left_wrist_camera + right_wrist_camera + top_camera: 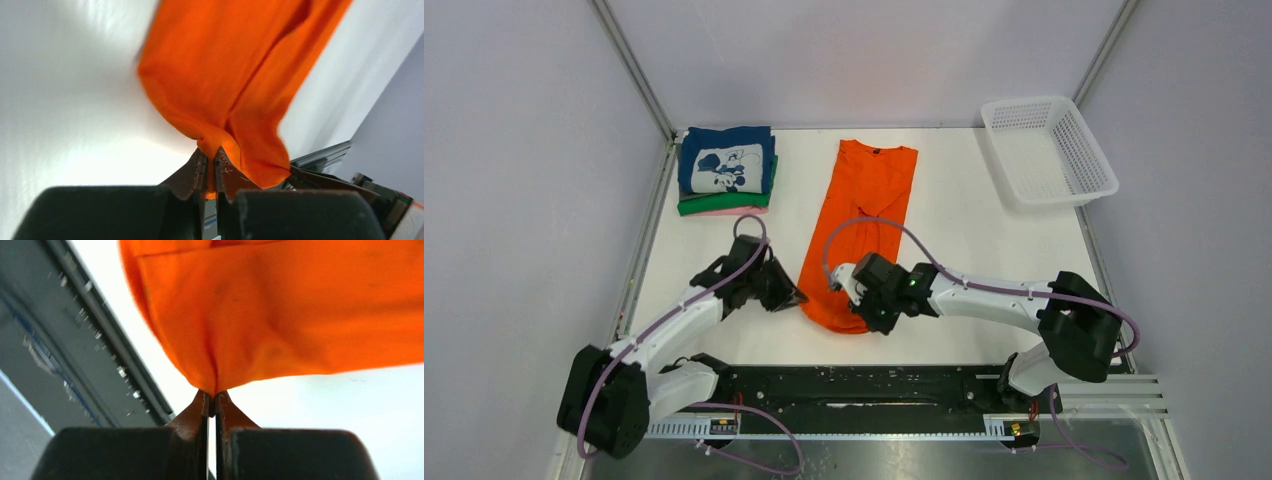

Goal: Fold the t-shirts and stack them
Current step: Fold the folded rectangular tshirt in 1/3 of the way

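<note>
Left fingers [190,176] and right fingers [196,412], both closed, pinch the near hem corners of the orange t-shirt [864,200], which lies long at frame centre on the tabletop [984,230]. It is soft, light cloth, probably limp, so the corners seem good holds. Farther, upper left, sits the stack of folded t-shirts [724,172].

At the bottom centre of the frame we see the left gripper [211,172] with its brown fingertips [192,172] pressed together on a pinch of the orange t-shirt [235,65]. From there the cloth spreads upward to the top edge and bulges in a loose fold just right of the fingers. Around it we make out the glossy white table [65,100], a metal rail [325,152] at lower right, and a grey wall [395,135] along the right edge.
</note>
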Motion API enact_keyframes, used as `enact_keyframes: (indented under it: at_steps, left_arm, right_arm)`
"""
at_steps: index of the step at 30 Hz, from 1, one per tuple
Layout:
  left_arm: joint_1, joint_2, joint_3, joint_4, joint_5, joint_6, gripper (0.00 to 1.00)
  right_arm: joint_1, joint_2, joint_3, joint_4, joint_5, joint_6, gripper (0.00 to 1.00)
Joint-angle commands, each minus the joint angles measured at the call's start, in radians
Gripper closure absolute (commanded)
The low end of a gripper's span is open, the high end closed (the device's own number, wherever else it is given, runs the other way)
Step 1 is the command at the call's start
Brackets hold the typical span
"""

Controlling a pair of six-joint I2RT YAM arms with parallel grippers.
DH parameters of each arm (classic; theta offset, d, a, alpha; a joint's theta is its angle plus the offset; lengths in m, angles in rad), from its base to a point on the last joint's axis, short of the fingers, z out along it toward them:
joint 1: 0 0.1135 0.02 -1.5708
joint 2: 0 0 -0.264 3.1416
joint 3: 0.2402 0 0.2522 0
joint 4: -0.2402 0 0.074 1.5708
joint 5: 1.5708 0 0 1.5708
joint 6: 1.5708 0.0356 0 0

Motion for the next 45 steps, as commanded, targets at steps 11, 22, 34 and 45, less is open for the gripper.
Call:
enact_keyframes:
  at_steps: [11, 22, 34, 45]
  left_arm:
    - [0.048, 0.621, 0.705, 0.141, -0.021, 0.148, 1.0]
    - [0.104, 0.941, 1.027, 0.082, 0.019, 0.185, 0.9]
    - [0.159, 1.078, 1.233, 0.001, 0.066, 0.221, 0.29]
    - [0.16, 0.624, 0.63, 0.046, -0.022, 0.262, 0.08]
  right_arm:
    - [-0.408, 0.114, 0.266, 0.054, 0.011, 0.119, 1.0]
    - [-0.589, 0.329, 0.439, 0.064, -0.089, 0.164, 1.0]
    - [-0.71, 0.473, 0.623, 0.044, -0.054, 0.248, 0.01]
    - [-0.515, 0.083, 0.144, 0.182, -0.099, 0.061, 0.01]
